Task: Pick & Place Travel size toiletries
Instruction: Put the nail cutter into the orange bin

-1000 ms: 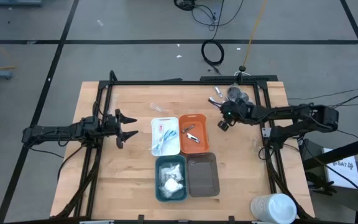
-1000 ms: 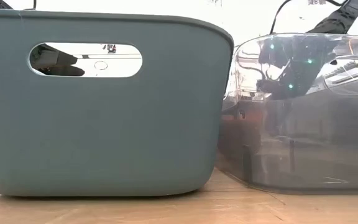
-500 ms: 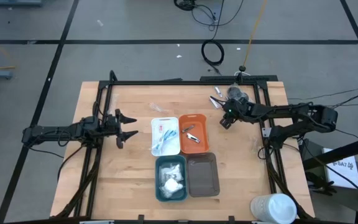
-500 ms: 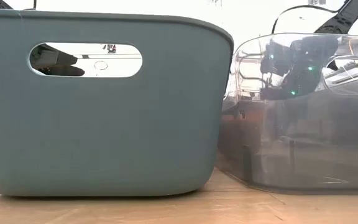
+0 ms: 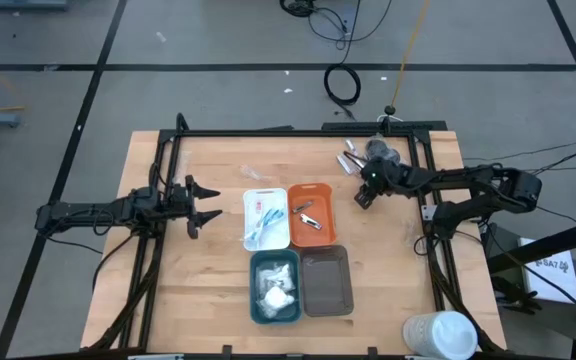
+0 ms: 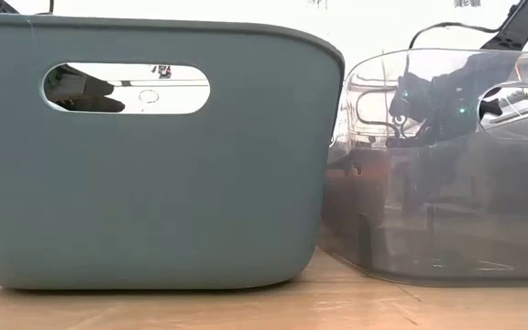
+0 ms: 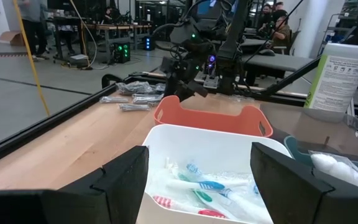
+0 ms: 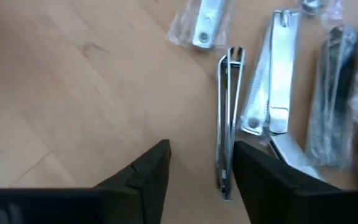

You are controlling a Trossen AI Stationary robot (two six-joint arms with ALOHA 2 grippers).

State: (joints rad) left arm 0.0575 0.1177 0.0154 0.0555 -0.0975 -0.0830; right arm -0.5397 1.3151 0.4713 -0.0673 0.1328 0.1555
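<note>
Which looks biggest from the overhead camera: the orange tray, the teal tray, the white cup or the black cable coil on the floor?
1. Teal tray
2. White cup, partly cut off by the picture's edge, so its rank is unsure
3. Orange tray
4. Black cable coil

wooden table (image 5: 208, 290), four trays (image 5: 312, 216); metal toiletries (image 5: 352, 160)

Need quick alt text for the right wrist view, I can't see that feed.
The right gripper, fingers open, is down around a slim silver metal piece lying on the wooden table. More wrapped silver pieces lie beside it.
</note>
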